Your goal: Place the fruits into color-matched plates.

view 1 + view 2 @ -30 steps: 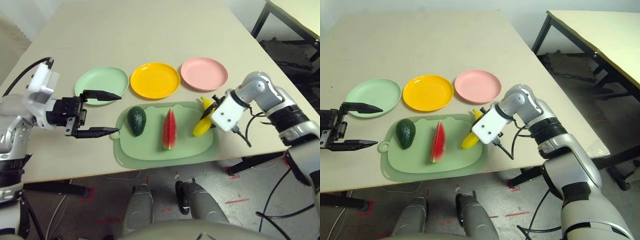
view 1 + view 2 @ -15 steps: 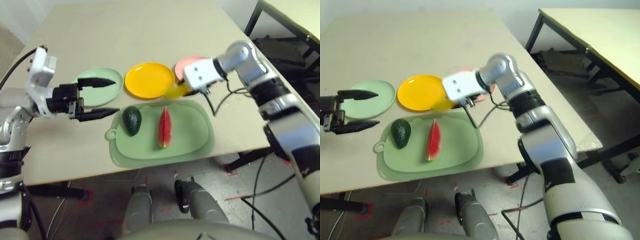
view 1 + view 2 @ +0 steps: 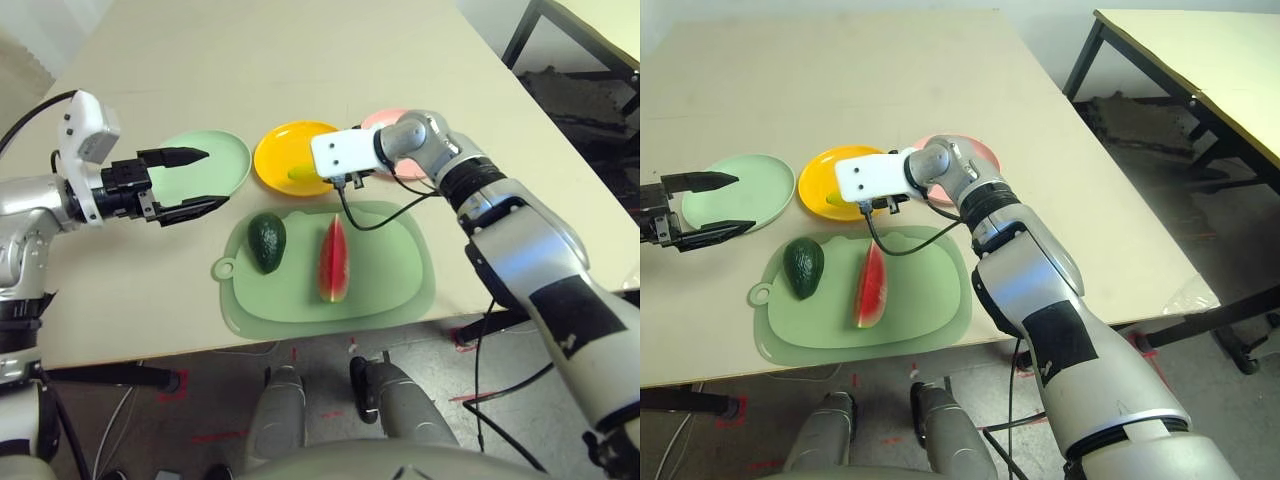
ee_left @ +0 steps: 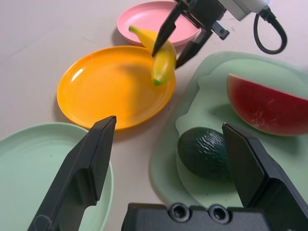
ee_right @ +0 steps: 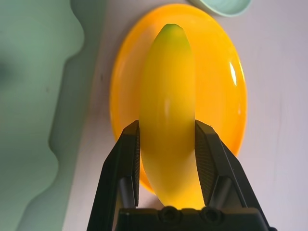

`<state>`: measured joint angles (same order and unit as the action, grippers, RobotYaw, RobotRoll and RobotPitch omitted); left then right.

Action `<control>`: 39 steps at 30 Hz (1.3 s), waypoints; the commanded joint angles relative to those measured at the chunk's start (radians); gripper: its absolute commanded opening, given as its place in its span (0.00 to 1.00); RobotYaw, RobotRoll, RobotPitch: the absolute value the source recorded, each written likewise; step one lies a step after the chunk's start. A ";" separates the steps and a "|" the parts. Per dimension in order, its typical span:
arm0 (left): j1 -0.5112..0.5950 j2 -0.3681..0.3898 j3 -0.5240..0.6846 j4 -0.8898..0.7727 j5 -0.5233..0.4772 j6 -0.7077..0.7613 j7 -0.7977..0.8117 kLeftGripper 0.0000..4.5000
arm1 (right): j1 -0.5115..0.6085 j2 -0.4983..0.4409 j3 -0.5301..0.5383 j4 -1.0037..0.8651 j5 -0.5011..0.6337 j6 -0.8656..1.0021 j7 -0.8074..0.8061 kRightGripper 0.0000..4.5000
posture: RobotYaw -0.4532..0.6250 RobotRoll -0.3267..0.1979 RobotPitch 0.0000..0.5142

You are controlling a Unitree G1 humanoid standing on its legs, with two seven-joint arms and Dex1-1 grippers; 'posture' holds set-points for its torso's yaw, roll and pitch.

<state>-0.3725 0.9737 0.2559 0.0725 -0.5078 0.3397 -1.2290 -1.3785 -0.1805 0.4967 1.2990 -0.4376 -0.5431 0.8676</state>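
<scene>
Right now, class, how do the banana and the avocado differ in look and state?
The banana is yellow and curved; the avocado is dark green and plump. The banana is gripped above the yellow-orange plate; the avocado lies on the mat. Neither rests on a plate.

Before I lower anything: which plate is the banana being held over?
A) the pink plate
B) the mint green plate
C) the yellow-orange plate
C: the right gripper's fingers grip the banana, with the yellow-orange plate showing beneath it.
</scene>
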 commanded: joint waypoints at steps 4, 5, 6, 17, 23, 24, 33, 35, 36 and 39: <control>0.018 0.006 0.002 -0.020 0.011 -0.015 0.000 1.00 | -0.030 -0.008 -0.008 0.000 -0.024 -0.042 0.002 0.71 | 0.52 0.62 0.26; 0.015 0.004 -0.002 -0.017 0.013 -0.018 -0.001 1.00 | -0.032 -0.011 -0.009 -0.002 -0.023 -0.048 0.006 0.79 | 0.52 0.62 0.26; 0.008 0.002 -0.009 -0.013 0.017 -0.024 -0.003 1.00 | -0.034 -0.014 -0.012 -0.004 -0.019 -0.054 0.014 0.86 | 0.52 0.62 0.26; -0.063 -0.001 -0.067 0.032 0.020 -0.107 -0.123 1.00 | -0.028 -0.108 0.008 -0.104 0.004 -0.340 0.200 0.99 | 0.48 0.62 0.25; -0.042 0.004 -0.022 -0.012 -0.113 -0.112 -0.323 1.00 | -0.010 -0.238 0.086 -0.263 0.020 -0.630 0.344 0.99 | 0.46 0.62 0.26; -0.034 0.008 -0.017 -0.019 -0.126 -0.111 -0.342 1.00 | -0.010 -0.255 0.093 -0.297 0.048 -0.647 0.373 0.99 | 0.45 0.62 0.27; -0.022 0.008 -0.015 0.006 -0.109 -0.143 -0.369 1.00 | 0.094 -0.350 0.177 -0.657 0.323 -0.491 0.625 0.99 | 0.44 0.62 0.29; -0.030 0.006 -0.026 0.021 -0.097 -0.158 -0.375 1.00 | 0.111 -0.345 0.178 -0.702 0.340 -0.440 0.646 0.99 | 0.44 0.62 0.29; -0.034 0.005 -0.030 0.027 -0.090 -0.167 -0.378 1.00 | 0.117 -0.341 0.176 -0.716 0.342 -0.422 0.651 0.99 | 0.44 0.62 0.29; -0.049 0.012 -0.044 0.050 -0.079 -0.186 -0.385 1.00 | 0.149 -0.323 0.182 -0.777 0.332 -0.345 0.661 0.99 | 0.44 0.62 0.29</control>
<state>-0.4145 0.9750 0.2272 0.1094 -0.6028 0.1705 -1.6031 -1.2521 -0.5158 0.6602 0.5628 -0.1144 -0.9286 1.5142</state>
